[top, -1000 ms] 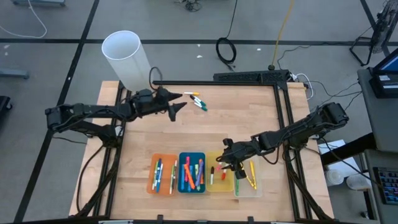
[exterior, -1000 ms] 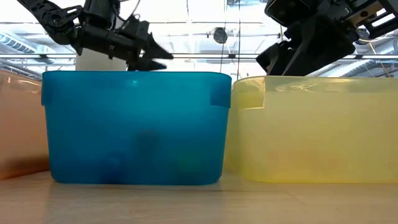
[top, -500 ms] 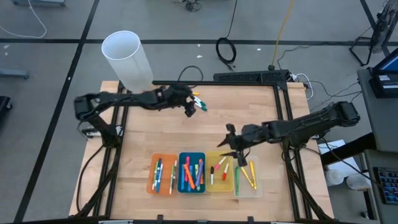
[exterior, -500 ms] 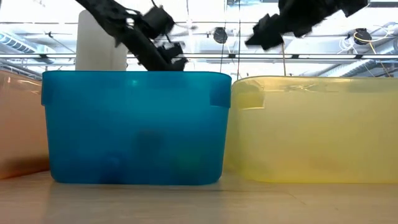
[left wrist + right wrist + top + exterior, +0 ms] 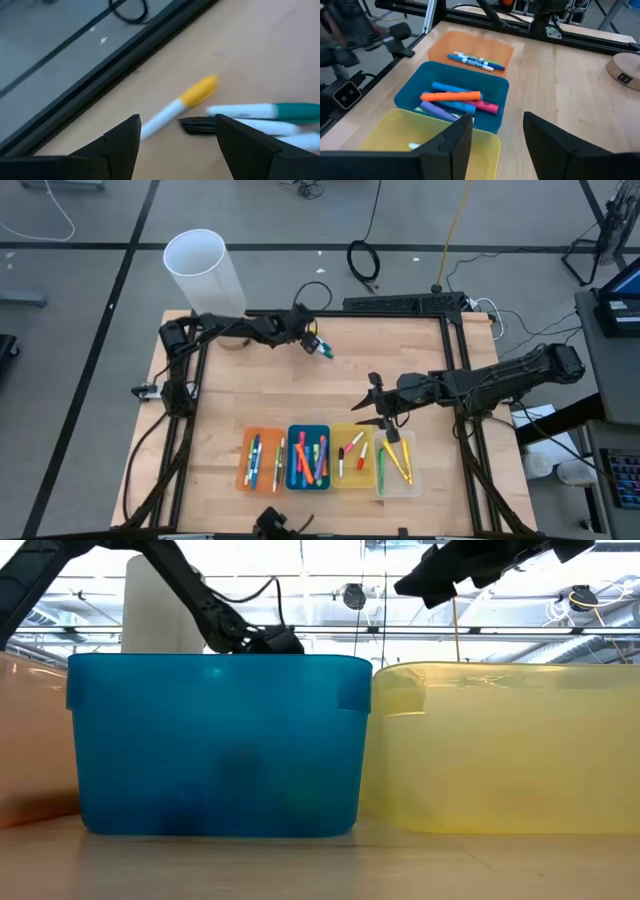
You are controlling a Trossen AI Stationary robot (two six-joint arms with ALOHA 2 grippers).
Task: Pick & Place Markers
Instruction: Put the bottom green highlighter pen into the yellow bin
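Markers (image 5: 318,344) loose at far edge of surface (image 5: 400,360); we see our left hand (image 5: 306,338) just beside them, fingers apart, gripping nothing. Yellow-capped marker (image 5: 180,102) lies between its fingers in wrist view. Right hand (image 5: 380,408) hangs open near yellow tray (image 5: 352,477), empty. More markers lie sorted in orange tray (image 5: 470,47) and blue tray (image 5: 492,87).

Robotics lab or workshop space. Wooden desk (image 5: 420,360) is sitting in a black metal frame (image 5: 455,350) on a grey concrete floor (image 5: 80,290) marked with dark tape lines. Loose cables (image 5: 364,260) are lying on that floor, an orange cord (image 5: 458,220) is trailing down to it. Monitor and equipment rack (image 5: 618,305) are standing at the right edge. Low view is showing ceiling trusses and strip lights (image 5: 330,590) overhead.
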